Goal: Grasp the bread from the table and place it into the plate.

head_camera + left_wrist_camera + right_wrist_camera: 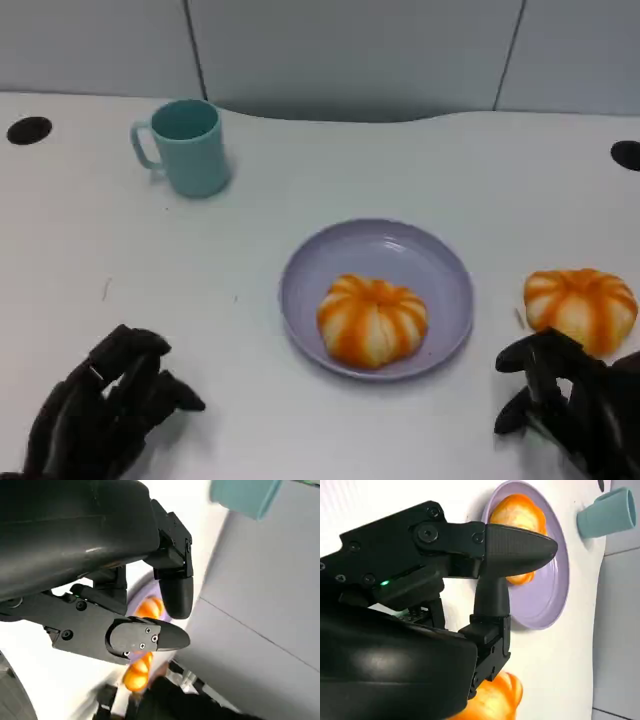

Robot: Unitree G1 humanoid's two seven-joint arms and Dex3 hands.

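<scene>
Fingers [530, 365] of the right hand [570, 405] are nearly closed, holding nothing, just near of the loose bread [580, 308] on the tabletop [300, 180]. Plate [440, 265], centre, already carries one bun [372, 318]. Step: approach. Next: close around the bread, lift, move left.

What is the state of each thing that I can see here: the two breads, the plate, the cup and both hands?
Bread in the plate: lying inside the plate, untouched.
Bread on the table: on the table right of the plate, not yet grasped.
Plate: flat on the table, holding one bread.
Cup: upright, handle to the left.
Left hand: low over the table, holding nothing.
Right hand: nearly closed, just before the bread on the table.
</scene>
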